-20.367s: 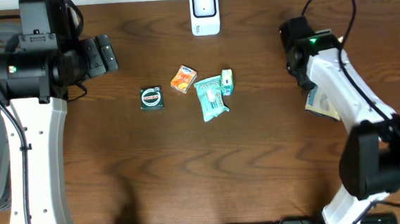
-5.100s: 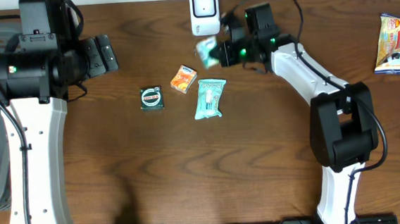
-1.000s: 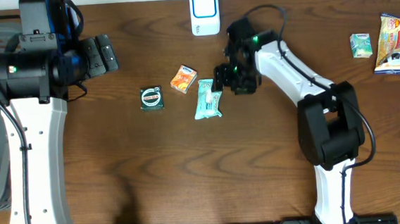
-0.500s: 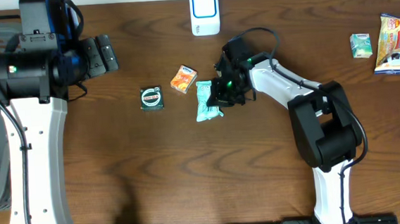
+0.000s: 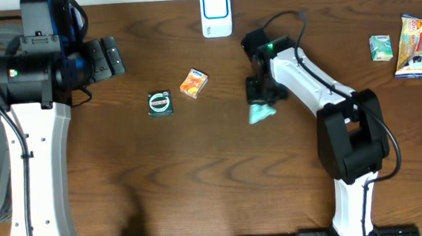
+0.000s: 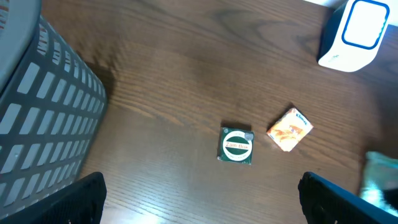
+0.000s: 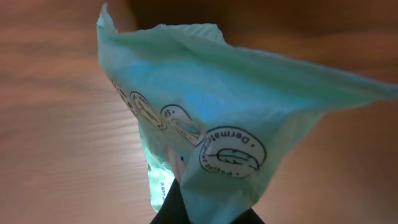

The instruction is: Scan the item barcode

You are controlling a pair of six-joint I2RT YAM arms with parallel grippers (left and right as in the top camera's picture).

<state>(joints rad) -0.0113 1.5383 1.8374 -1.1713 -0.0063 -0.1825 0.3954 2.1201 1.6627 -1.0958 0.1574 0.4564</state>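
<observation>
My right gripper is shut on a pale teal tissue packet, holding it just above the middle of the table. In the right wrist view the crumpled packet fills the frame, pinched between the dark fingertips at the bottom edge. The white scanner stands at the back centre, apart from the packet. My left gripper hovers open and empty at the far left, its fingers wide over bare wood.
An orange packet and a green square tin lie left of centre. A small green box and a snack bag sit at the far right. A grey basket stands off the left edge.
My right gripper closed on the teal packet beside the orange packet, then lifted it and carried it to the right. The left arm has stayed still.
</observation>
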